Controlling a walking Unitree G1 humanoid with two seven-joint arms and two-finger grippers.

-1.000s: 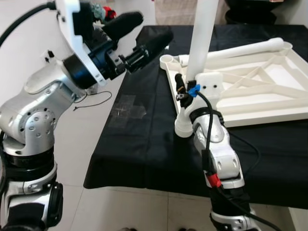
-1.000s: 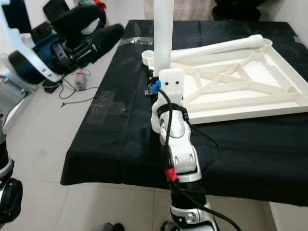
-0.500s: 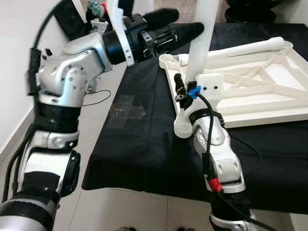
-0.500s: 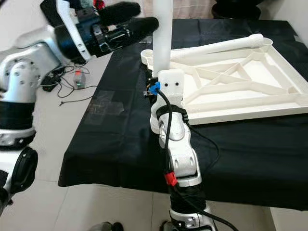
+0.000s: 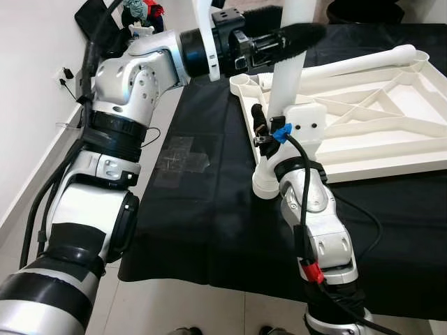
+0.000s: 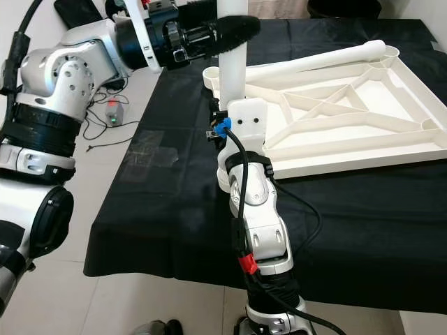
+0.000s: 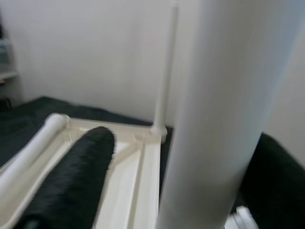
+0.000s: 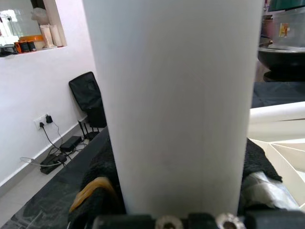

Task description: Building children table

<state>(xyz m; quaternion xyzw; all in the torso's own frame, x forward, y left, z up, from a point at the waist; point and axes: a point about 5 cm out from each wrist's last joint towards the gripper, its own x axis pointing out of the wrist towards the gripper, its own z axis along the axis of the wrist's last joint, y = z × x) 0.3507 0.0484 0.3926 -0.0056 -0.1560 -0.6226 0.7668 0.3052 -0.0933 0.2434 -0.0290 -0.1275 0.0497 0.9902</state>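
Your right hand (image 5: 274, 124) is clamped on the white table leg (image 5: 288, 66), held upright at the near-left corner of the upturned tabletop (image 5: 391, 115), which lies at two o'clock on the black-draped counter (image 5: 209, 202). Since a second ago your left hand (image 5: 283, 35) has swung in from ten o'clock; its fingers now straddle the leg, apparently not yet closed. Judgement: two-handed bracing is imminent for seating the leg.

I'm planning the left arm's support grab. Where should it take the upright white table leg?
High on the round shaft of the upright table leg, from the robot's left: the right end effector already holds it lower, and the left end effector is level with that bare upper part.
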